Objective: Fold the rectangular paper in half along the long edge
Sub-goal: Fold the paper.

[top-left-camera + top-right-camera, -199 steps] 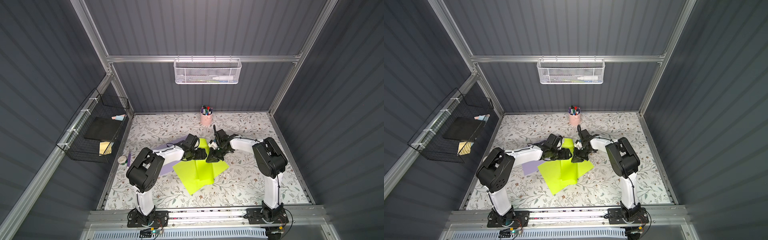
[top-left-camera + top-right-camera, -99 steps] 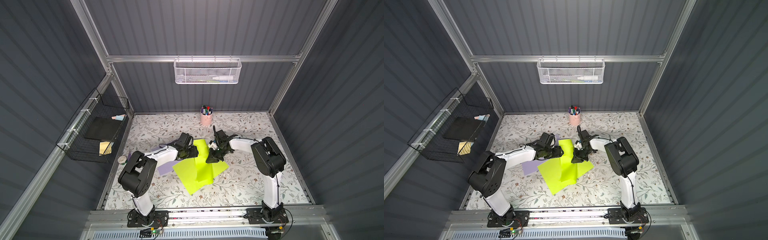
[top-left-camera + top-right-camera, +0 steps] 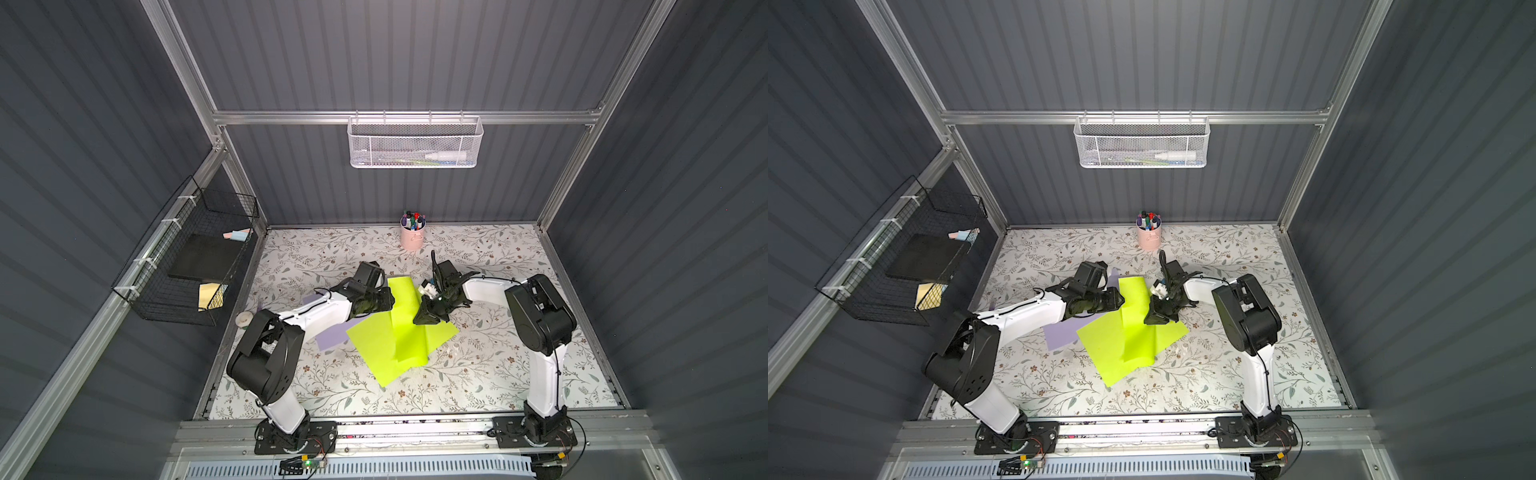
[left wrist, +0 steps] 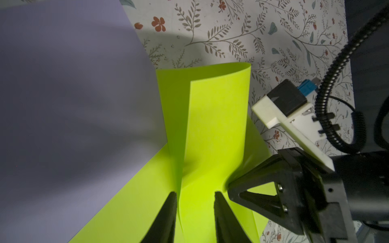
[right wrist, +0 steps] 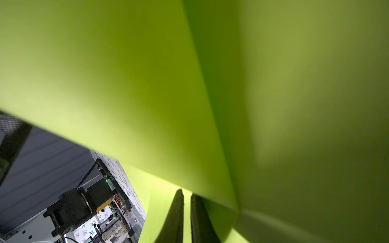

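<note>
Paper (image 3: 374, 349) sits in the middle of the table (image 3: 478, 382), one flap standing up between the arms, ridge running far edge to near edge. Right gripper (image 5: 186, 195) is pinched tight on it. Left gripper (image 4: 194, 193) straddles the flap, jaws part-open, nothing clamped yet. No readable writing anywhere.

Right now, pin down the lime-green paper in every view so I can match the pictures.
In a top view: lime-green paper in the middle of the table, one flap raised.
In a top view: same spot, overlapping the purple sheet.
Left wrist: mid-picture, flap upright beside the purple sheet.
Right wrist: fills most of the picture.
Shared landmark: the right end effector at the raised flap.
</note>
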`<action>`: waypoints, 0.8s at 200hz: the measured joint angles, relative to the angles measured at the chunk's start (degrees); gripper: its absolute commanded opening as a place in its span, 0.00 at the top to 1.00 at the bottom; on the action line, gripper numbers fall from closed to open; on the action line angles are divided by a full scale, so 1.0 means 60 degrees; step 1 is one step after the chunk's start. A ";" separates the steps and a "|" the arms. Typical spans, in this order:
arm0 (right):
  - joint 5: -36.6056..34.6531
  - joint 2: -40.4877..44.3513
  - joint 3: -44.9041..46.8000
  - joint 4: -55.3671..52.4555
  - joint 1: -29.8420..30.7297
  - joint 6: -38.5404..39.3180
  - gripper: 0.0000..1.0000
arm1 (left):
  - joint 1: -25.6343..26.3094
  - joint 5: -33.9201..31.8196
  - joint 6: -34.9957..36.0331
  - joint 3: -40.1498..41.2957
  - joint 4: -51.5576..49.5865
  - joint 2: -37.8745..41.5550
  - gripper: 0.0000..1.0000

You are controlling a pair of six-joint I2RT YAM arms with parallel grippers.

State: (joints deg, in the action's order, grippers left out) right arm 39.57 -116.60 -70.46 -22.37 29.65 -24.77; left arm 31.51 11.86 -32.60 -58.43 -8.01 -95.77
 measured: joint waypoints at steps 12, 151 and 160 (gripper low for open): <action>-0.0007 0.0018 0.0047 0.0117 -0.0055 -0.0004 0.90 | 0.0000 0.0098 0.0051 0.0000 0.0087 -0.0004 0.78; 0.0186 0.0022 0.0270 0.0841 -0.0215 -0.0878 0.90 | 0.0047 0.0900 0.0073 -0.0004 0.0721 -0.1515 0.84; 0.0189 0.0022 0.0270 0.0849 -0.0215 -0.0878 0.90 | 0.0047 0.0903 0.0073 -0.0004 0.0783 -0.1574 0.84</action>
State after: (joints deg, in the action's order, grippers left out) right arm 40.71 -116.46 -68.84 -17.28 28.36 -30.04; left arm 31.79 17.28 -32.16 -58.46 -3.31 -105.21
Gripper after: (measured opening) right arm 0.104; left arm 0.159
